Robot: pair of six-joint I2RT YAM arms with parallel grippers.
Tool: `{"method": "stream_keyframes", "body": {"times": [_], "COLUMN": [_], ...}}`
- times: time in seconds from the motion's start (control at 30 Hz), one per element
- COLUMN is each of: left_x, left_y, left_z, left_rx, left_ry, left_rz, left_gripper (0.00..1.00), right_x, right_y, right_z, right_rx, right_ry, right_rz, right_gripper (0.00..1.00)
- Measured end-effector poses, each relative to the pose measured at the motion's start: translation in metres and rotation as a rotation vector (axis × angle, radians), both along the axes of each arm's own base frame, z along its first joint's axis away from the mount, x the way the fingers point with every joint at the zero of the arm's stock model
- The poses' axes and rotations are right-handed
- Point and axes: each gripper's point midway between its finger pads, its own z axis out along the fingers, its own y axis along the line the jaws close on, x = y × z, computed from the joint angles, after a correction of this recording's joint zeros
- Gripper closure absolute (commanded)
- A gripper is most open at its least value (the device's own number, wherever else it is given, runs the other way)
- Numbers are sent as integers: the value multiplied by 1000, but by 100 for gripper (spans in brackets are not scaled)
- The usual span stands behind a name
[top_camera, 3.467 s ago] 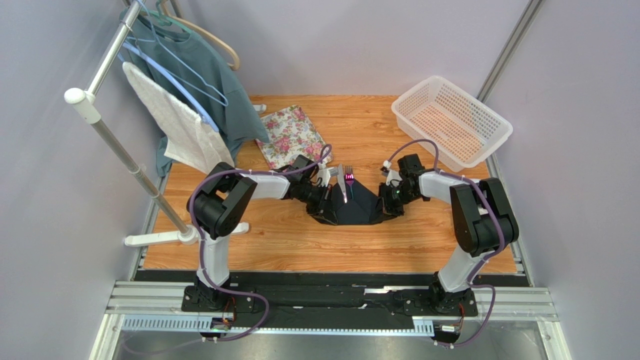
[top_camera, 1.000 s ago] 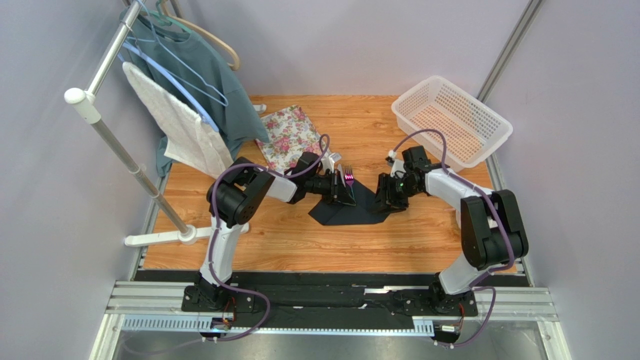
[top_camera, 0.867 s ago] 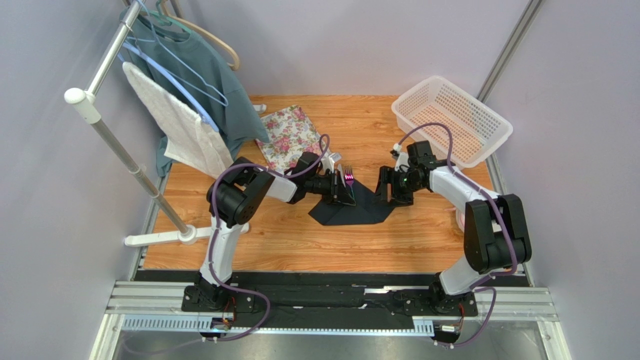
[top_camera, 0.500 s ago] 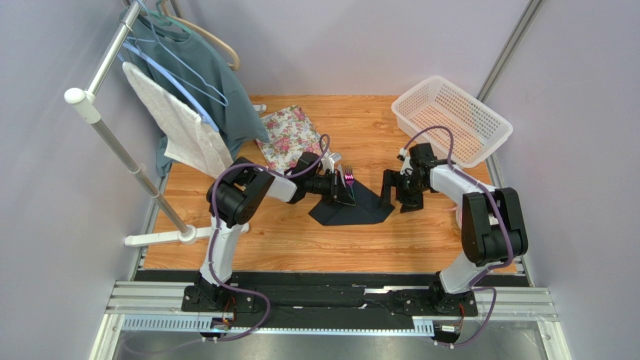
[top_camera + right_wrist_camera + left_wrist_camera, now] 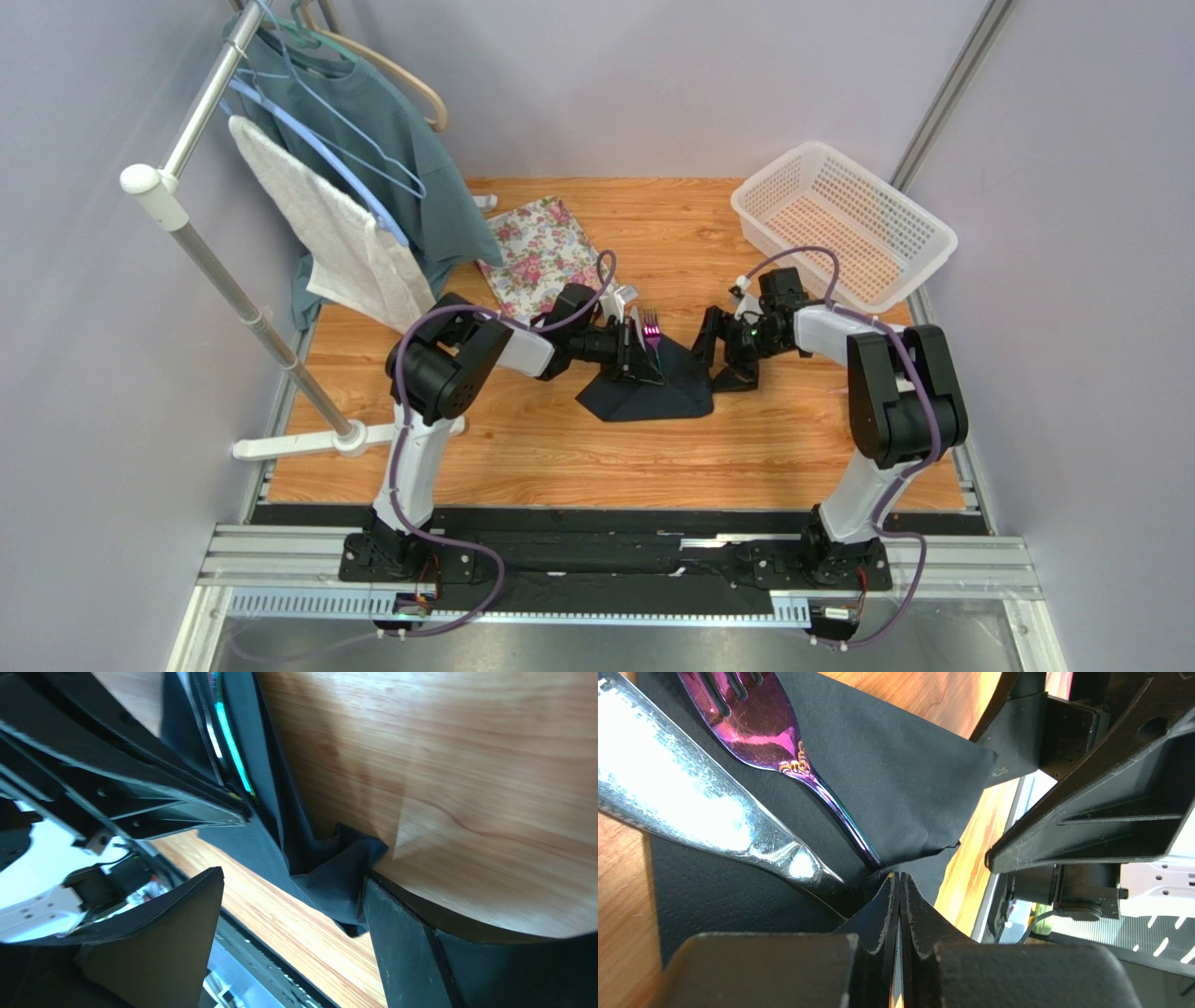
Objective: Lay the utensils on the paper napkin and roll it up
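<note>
- Wood-grain counter [image 5: 561,448] between pale walls [image 5: 1080,280] carried the black napkin [image 5: 662,395] at mid-frame in the overhead view. The purple fork [image 5: 763,731] and grey knife [image 5: 689,805] lay side by side on its upper left part.
- Napkin paper looked thin, limp and very light, so it would likely crease, slide or tear rather than hold a shape. It seemed best taken by a corner or edge and rolled snugly around the metal.
- Fork and knife looked stiff, smooth and slippery. They seemed heavy enough to pin the paper, yet prone to skate out of a loose roll.
- Left pincer [image 5: 898,882] was pressed together on a raised fold of napkin where both handles ended.
- Right pincer [image 5: 293,882] stood spread, straddling a crumpled napkin corner; whether it touched the paper was unclear.
- Both handle ends vanished under that fold, so I could not tell whether the left pincer gripped them too. Overhead, both pincers covered much of the napkin, and the knife was hard to make out there.
</note>
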Motion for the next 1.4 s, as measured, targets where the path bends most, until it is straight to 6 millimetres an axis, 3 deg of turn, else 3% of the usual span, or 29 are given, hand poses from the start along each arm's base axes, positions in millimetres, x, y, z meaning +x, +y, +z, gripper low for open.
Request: {"method": "stream_keyframes", "body": {"times": [0.23,0.5,0.87,1.17,1.4], "left_x": [1,1,0,0,0], "left_y": [1,1,2,2,2], "left_z": [0,0,0,0,0], "left_rx": [-1,-2,-3,-2,-2], "left_ry": [0,2,7,7,7], "left_rz": [1,-1,-5,-5,-5], "left_gripper": [95,95,95,95,95], "right_x": [0,-7,-18,-29,-45], "right_y": [16,32,33,28,24], "right_z": [6,26,23,25,20], "right_rx": [123,279,298,283,252], "right_ry": [-4,24,70,108,170], "right_rz": [-13,-6,-17,-33,-27], "right_gripper": [29,38,45,32,30]}}
